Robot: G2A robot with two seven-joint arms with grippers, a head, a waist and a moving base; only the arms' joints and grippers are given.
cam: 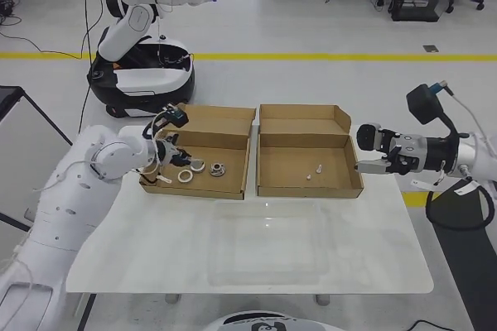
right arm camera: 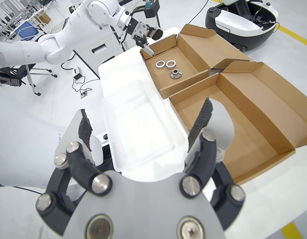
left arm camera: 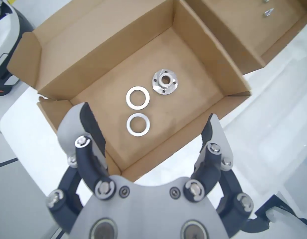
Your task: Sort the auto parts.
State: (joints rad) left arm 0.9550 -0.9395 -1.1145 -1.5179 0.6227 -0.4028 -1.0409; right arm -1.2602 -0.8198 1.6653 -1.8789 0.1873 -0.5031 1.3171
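- Top view: the left jaws hang over the outer end of the left box (cam: 232,124), just beside two rings (cam: 185,175) and a flange (cam: 217,170). The right jaws sit outside the right box (cam: 302,124); its two pins (cam: 319,168) lie nearer that arm.
- Left wrist view: the left jaws are spread and hold nothing. The rings lie flat straight ahead, with the flange just beyond.
- Right wrist view: the right jaws are parted and bare, facing a tray (right arm camera: 141,125) on the tabletop (right arm camera: 111,75). The boxes show no labels.

The right jaws stand open over the bench (right arm camera: 118,75), facing a clear tray (right arm camera: 141,125) beside the nearer cardboard box (right arm camera: 268,115). The farther box (right arm camera: 193,50) holds 2 rings (right arm camera: 160,64) and 1 flanged hub (right arm camera: 175,73). The left jaws hang at its corner.
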